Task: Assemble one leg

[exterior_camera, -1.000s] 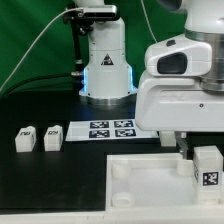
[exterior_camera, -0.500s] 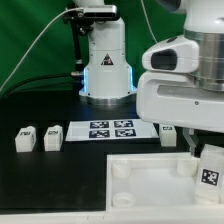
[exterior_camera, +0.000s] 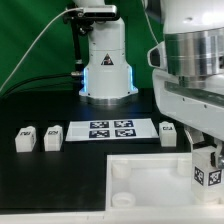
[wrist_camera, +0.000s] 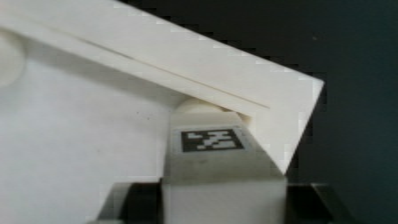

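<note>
**Item 1, gripper** [exterior_camera: 207,160] [wrist_camera: 217,192]. Clamped on the leg; in the wrist view the dark fingers [wrist_camera: 139,205] press against two opposite sides of it. It hangs low above the desk [exterior_camera: 60,185], close to the near edge and toward the edge on the exterior view's right.

**Item 2, leg** [exterior_camera: 207,170] [wrist_camera: 214,140]. Small white blocky post, held about upright. It has black-and-white square tags on at least two faces and a rounded lower end. That end sits at a corner of the tabletop, just inside the raised rim. Whether it touches cannot be told.

**Item 3, tabletop** [exterior_camera: 150,178] [wrist_camera: 89,120]. Large white square tray, lying flat by the desk's near edge. It has a raised rim and a round socket showing at the corner on the exterior view's left. Bare black desk lies past that corner in the exterior view.

**Item 4, open room.** There is a clear black strip between the tabletop and the row of parts behind it. A wide bare patch runs toward the desk's edge on the exterior view's left. The arm's white body crowds the side on the exterior view's right.

**Item 5, single loose leg** [exterior_camera: 168,133]. Stands just beyond the tabletop's far rim.

**Item 6, marker board** [exterior_camera: 112,128]. Flat at mid-desk, beside that leg.

**Item 7, two loose legs** [exterior_camera: 38,138]. Side by side, near the edge on the exterior view's left.

**Item 8, robot base** [exterior_camera: 105,65]. Stands at the far edge.
</note>
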Available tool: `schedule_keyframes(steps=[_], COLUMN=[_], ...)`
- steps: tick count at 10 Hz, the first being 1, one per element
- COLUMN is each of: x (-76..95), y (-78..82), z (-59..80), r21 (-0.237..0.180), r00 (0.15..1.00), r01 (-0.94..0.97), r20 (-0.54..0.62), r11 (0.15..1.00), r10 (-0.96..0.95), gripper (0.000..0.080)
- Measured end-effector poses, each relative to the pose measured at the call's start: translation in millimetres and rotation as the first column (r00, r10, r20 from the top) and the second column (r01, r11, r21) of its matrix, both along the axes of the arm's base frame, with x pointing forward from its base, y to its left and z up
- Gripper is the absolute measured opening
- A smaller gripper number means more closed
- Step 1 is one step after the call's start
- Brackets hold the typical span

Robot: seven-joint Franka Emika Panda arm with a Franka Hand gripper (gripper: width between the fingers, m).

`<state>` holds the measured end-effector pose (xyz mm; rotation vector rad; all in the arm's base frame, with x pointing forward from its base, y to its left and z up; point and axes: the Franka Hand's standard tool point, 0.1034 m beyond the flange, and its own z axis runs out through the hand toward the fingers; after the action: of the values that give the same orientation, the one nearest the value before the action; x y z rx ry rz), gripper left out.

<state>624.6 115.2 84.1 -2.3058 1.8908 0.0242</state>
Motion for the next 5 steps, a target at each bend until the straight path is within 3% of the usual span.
schedule_keyframes(steps=[2, 4, 5], x=[-1.0, -1.5, -1.6], y=[-3.9, -3.7, -3.6], z=[0.5, -0.6, -1.3], r21=[0.058, 0.052, 0.046], r00=[0.986, 0.994, 0.998], r01=[0.168, 0.106, 0.058], r20=[0.002, 0.012, 0.019], r11=[0.984, 0.993, 0.997], r10=[-0.169, -0.106, -0.059], gripper=[0.0292, 0.0292, 0.0471])
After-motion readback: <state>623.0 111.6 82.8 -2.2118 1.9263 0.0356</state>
